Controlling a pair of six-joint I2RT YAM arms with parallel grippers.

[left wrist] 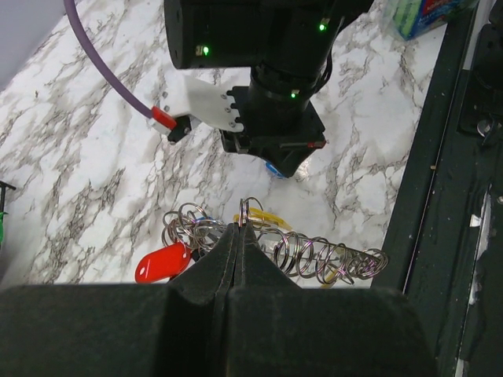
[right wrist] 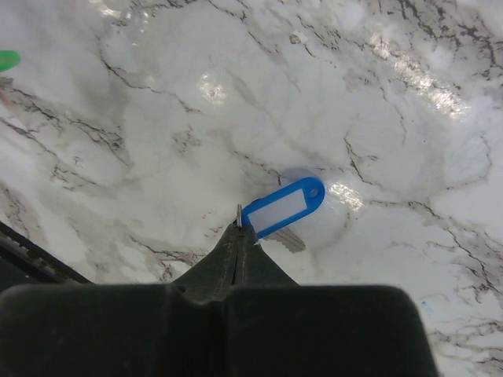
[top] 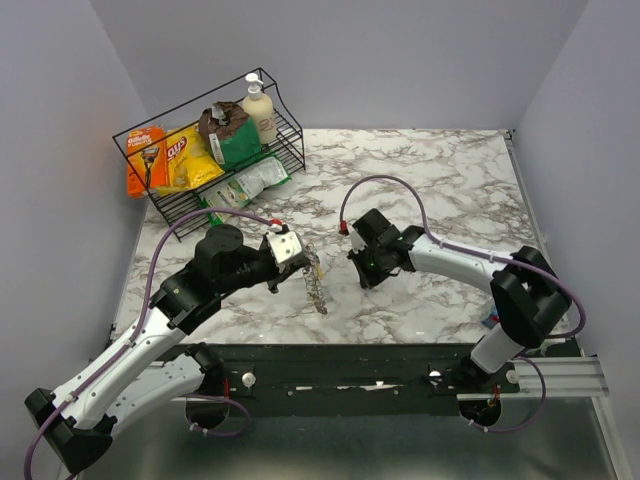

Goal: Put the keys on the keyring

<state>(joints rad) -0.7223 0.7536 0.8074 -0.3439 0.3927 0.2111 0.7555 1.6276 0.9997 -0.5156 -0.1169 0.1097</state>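
My left gripper (left wrist: 240,228) is shut on the keyring (left wrist: 244,210), a thin silver ring standing up between its fingertips. A chain of linked rings (left wrist: 330,259) trails from it over the marble, beside a red tag (left wrist: 163,263) and a yellow tag (left wrist: 273,219). In the top view the left gripper (top: 301,264) holds the chain (top: 318,286) hanging near the table's middle. My right gripper (right wrist: 240,228) is shut on the small ring of a key with a blue tag (right wrist: 284,207); its silver blade (right wrist: 288,240) lies on the table. The right gripper (top: 363,272) sits just right of the chain.
A black wire basket (top: 165,205) with snack bags and a bottle (top: 261,110) stands at the back left. A blue and green box (left wrist: 428,12) lies near the table's right front edge. The dark front rail (top: 380,365) runs along the near edge.
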